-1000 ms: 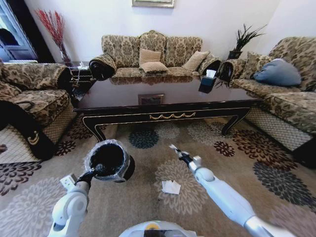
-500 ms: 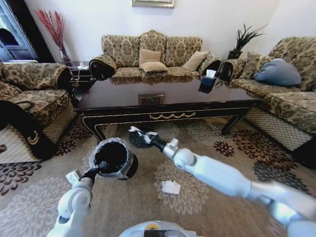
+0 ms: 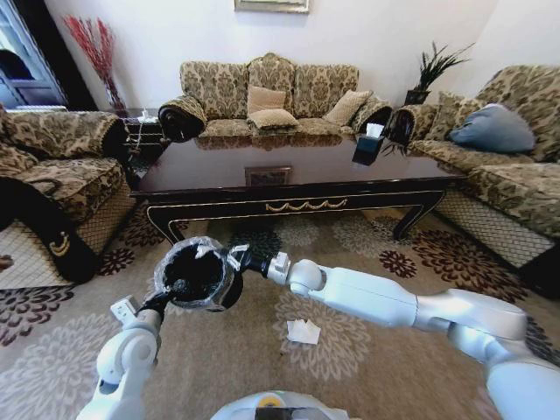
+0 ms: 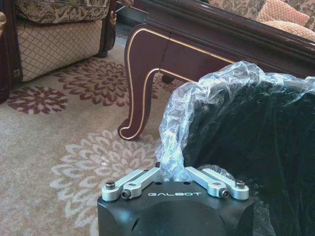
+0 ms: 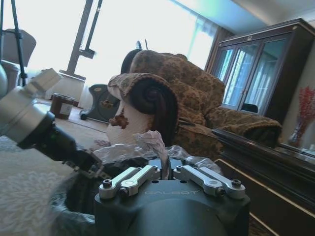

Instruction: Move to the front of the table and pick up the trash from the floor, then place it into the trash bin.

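trash bin (image 3: 194,276): I see black, clear liner
table (image 3: 297,174): glossy dark wood, gold scroll
napkin (image 3: 304,332): white
carpet (image 3: 262,350): beige, floral medallions

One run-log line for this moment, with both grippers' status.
left gripper: shut on trash bin rim, bin held up | right gripper: over bin mouth, opening to release white trash | napkin: on carpet

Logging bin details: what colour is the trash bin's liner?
Clear, crinkly plastic liner over a black trash bin; shows best in the left wrist view.

Glossy dark wood on the table (image 3: 297,171); crinkly clear plastic lining the trash bin (image 3: 197,273); beneath both, matt patterned carpet (image 3: 367,341), seemingly woven.
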Available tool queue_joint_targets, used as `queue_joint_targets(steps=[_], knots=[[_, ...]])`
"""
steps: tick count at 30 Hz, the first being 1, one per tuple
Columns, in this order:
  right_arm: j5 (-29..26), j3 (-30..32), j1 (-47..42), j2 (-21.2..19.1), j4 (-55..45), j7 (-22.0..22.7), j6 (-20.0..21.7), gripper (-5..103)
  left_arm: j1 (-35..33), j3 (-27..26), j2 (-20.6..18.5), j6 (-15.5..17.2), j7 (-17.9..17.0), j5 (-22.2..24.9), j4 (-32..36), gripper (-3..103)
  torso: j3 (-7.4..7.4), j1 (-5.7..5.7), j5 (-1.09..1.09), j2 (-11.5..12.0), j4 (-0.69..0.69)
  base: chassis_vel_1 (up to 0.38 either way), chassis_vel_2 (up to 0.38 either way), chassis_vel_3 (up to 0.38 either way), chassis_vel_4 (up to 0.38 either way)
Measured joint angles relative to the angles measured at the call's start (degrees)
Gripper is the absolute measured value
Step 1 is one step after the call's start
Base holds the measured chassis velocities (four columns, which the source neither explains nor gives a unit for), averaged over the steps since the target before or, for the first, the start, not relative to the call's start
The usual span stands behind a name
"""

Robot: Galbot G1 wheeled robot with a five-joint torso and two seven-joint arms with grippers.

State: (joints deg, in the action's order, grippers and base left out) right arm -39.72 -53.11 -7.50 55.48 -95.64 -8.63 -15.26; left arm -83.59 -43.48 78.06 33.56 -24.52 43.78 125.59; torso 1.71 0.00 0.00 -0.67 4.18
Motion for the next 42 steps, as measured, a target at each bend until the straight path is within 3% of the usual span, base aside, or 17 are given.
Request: queue_joint_targets(steps=[4, 8, 11, 18, 20, 24, 42], knots=[[0.55, -0.52, -0.16, -0.07, -0.21, -0.58, -0.11, 18, 0.02, -0.01, 0.27, -0.03, 0.0, -0.02, 0.19, 1, 0.0, 0.0, -0.01, 0.0, -0.01, 0.0, 0.0, 0.0, 0.0], [2.31, -1.22, -0.72, 0.14, 0.3, 0.32, -0.57, 40, -0.03, -0.27, 0.44, -0.15, 0.02, -0.03, 0.57, 1, 0.0, 0.0, 0.0, 0.0, 0.0, 0.0, 0.0, 0.0, 0.0], [2.76, -1.26, -0.89, 0.03, 0.43, 0.48, -0.63, 45, -0.18, -0.41, 0.42, -0.24, 0.04, -0.02, 0.57, 1, 0.0, 0.0, 0.0, 0.0, -0.01, 0.0, 0.0, 0.0, 0.0], [4.73, 0.6, -2.42, -0.72, 1.0, 0.63, -0.9, 78, -0.41, -0.64, 0.34, -0.46, 0.09, -0.02, 0.34, 1, 0.0, 0.0, 0.0, 0.0, -0.01, 0.0, 0.0, 0.0, 0.0], [5.11, 1.1, -2.83, -1.0, 1.01, 0.64, -0.98, 78, -0.42, -0.64, 0.3, -0.47, 0.1, -0.01, 0.27, 1, 0.0, 0.0, 0.0, 0.0, -0.01, 0.0, 0.0, 0.0, 0.0], [6.24, 2.58, -3.85, -2.12, 0.88, 0.65, -1.5, 98, -0.41, -0.58, 0.23, -0.49, 0.11, -0.01, -0.14, 1, 0.0, 0.0, 0.0, 0.0, -0.01, 0.0, 0.0, 0.0, 0.0], [7.7, 3.98, -5.74, -2.81, 1.25, 0.7, -2.15, 100, -0.24, -0.27, 0.4, -0.56, 0.16, 0.04, -0.4, 1, 0.0, 0.0, 0.0, 0.0, -0.01, 0.0, 0.0, 0.0, 0.0]])
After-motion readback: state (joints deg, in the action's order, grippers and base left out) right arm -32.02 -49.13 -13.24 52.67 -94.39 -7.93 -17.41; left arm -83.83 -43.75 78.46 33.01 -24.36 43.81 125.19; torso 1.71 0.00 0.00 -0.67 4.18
